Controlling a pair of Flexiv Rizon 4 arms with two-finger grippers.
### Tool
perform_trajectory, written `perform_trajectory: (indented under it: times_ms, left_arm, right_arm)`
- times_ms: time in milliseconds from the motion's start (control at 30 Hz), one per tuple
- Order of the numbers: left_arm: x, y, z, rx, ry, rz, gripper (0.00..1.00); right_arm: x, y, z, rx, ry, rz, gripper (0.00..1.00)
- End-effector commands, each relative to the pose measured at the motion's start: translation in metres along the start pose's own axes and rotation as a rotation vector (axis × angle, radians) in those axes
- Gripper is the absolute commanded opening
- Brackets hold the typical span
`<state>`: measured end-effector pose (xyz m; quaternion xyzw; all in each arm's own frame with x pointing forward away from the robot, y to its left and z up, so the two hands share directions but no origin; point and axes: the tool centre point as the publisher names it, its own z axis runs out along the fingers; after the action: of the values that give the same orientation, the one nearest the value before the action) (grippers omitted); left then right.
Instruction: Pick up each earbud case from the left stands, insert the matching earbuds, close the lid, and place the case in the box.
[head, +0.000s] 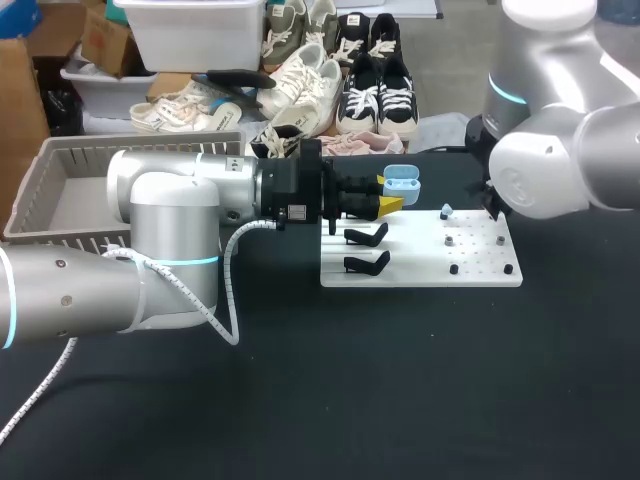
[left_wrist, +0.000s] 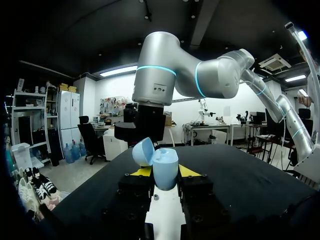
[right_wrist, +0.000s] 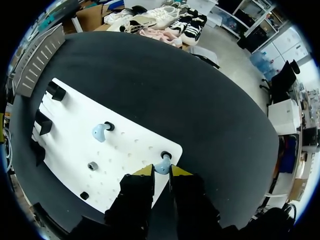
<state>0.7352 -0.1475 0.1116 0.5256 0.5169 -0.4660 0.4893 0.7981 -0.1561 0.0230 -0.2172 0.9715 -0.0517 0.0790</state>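
blue case (left_wrist: 165, 161) held by left gripper (left_wrist: 165, 172), earbud (right_wrist: 161, 165) by right gripper (right_wrist: 161, 172).

Earbud case (head: 401, 182) light blue, each earbud (right_wrist: 100, 131) same blue. Board (head: 420, 270) white, 3 stands (right_wrist: 44, 122) black, table (head: 400, 380) black, box (head: 140, 146) grey.

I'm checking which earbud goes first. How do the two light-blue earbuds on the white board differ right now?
The near earbud sits between the right gripper's yellow tips, which look shut on it; the far earbud stands free, untouched. The near earbud is by the white board's corner; the far earbud is further in. Both are light blue, like the earbud case held in the left gripper.
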Motion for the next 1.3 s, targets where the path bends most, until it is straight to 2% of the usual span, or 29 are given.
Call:
perform_trajectory:
  times_ms: [33, 433, 867, 1300]
  left_arm:
    - [0.001, 0.001, 0.000, 0.002, -0.003, 0.001, 0.00]
    - [0.001, 0.001, 0.000, 0.002, -0.003, 0.001, 0.00]
    - [0.001, 0.001, 0.000, 0.002, -0.003, 0.001, 0.00]
    - [0.001, 0.001, 0.000, 0.002, -0.003, 0.001, 0.00]
  right_arm:
    - [0.001, 0.000, 0.000, 0.001, 0.005, 0.007, 0.00]
    - [0.015, 0.000, -0.031, 0.022, -0.023, 0.011, 0.00]
    - [0.030, 0.015, -0.062, -0.064, -0.076, -0.017, 0.00]
    - [0.030, 0.015, -0.062, -0.064, -0.076, -0.017, 0.00]
